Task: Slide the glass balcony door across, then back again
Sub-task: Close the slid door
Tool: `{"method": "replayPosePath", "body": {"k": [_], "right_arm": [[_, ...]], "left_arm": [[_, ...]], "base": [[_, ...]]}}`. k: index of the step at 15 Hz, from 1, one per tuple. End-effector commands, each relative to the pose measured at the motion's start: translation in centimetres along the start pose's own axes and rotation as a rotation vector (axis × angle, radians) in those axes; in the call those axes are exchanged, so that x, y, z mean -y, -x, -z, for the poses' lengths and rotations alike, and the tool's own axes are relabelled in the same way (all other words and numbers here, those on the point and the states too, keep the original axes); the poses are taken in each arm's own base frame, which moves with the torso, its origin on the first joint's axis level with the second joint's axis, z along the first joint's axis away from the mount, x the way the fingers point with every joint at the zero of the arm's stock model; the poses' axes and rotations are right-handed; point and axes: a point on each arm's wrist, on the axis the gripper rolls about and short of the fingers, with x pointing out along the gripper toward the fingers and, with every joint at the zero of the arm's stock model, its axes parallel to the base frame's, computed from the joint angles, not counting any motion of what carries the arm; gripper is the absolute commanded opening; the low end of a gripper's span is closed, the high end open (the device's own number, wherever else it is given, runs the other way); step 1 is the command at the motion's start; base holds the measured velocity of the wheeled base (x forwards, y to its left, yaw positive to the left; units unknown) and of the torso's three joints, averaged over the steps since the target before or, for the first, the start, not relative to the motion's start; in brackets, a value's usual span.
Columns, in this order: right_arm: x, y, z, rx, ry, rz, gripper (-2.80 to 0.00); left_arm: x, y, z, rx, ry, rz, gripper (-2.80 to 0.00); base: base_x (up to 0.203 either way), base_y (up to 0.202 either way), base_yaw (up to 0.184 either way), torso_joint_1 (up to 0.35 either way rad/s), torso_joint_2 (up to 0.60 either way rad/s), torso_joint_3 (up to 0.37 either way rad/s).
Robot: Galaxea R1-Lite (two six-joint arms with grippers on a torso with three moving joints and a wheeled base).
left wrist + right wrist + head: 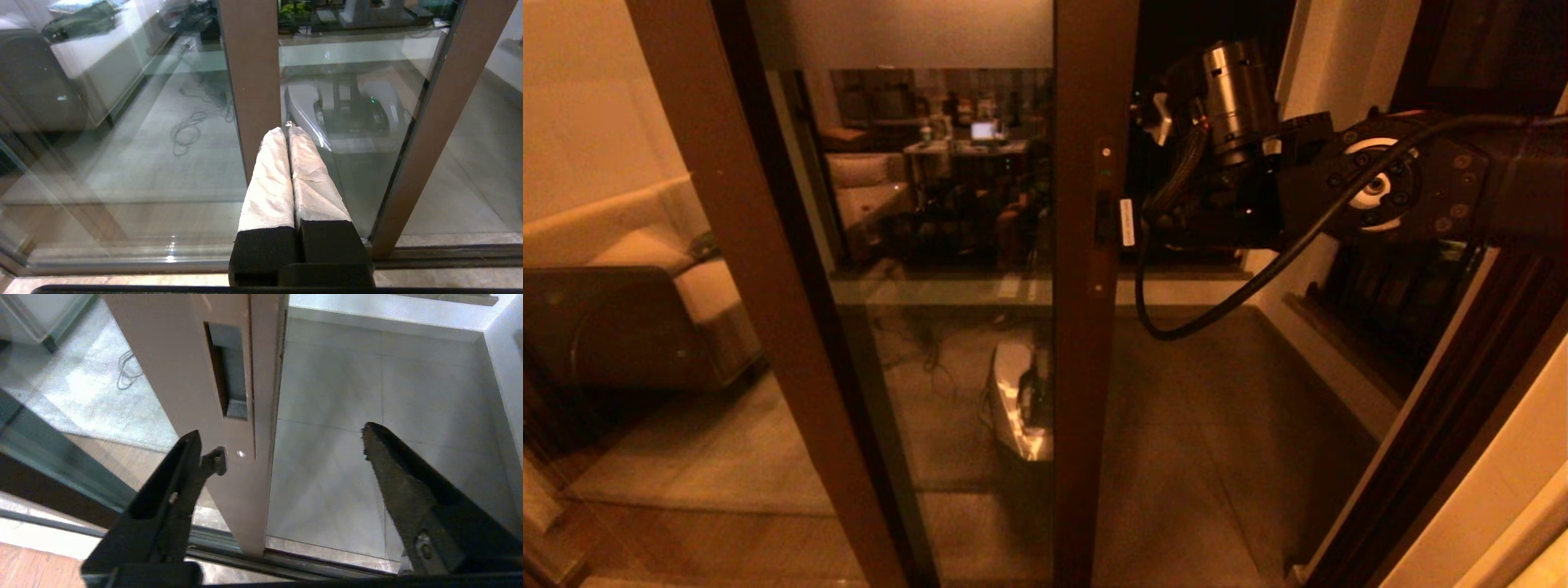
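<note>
The glass balcony door (947, 245) stands partly slid across, with an open gap to the right of its brown stile (1094, 367). My right gripper (282, 437) is open and straddles the stile's free edge just below the recessed lock plate (231, 375). One finger (179, 477) lies against the stile's face and the other finger (392, 469) hangs over the balcony floor. In the head view the right arm (1372, 188) reaches in to the lock plate (1104, 212). My left gripper (288, 128), with white-wrapped fingers, is shut on nothing, low before the door's glass (359, 134).
A brown-framed fixed panel (727, 245) on the left shows a sofa (645, 269). The floor track (286, 559) runs under the stile. Balcony tiles (1217, 408) lie past the gap. A dark barred window (1396, 294) and a wall stand on the right.
</note>
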Motion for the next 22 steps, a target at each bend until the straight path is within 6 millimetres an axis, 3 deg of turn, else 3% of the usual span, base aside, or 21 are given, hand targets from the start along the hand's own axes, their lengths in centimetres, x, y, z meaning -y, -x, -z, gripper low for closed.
{"method": "replayPosePath", "body": {"k": [1,6,22], "right_arm": [[0.1,-1.2,0.5,-0.012,0.001,0.013,0.0],[1.9,-2.7,0.0,0.037,-0.03,0.056,0.0],[1.8,-4.5,0.4,0.07,-0.019,0.058,0.0]], "left_arm": [[0.0,0.0,0.0,-0.001,-0.001,0.0,-2.8],[0.0,0.0,0.0,0.001,-0.001,0.0,-2.8],[0.0,0.0,0.0,-0.001,-0.001,0.0,-2.8]], "base": [[0.0,0.0,0.0,0.0,0.0,0.0],[0.0,0.0,0.0,0.0,0.0,0.0],[0.0,0.0,0.0,0.0,0.0,0.0]]}}
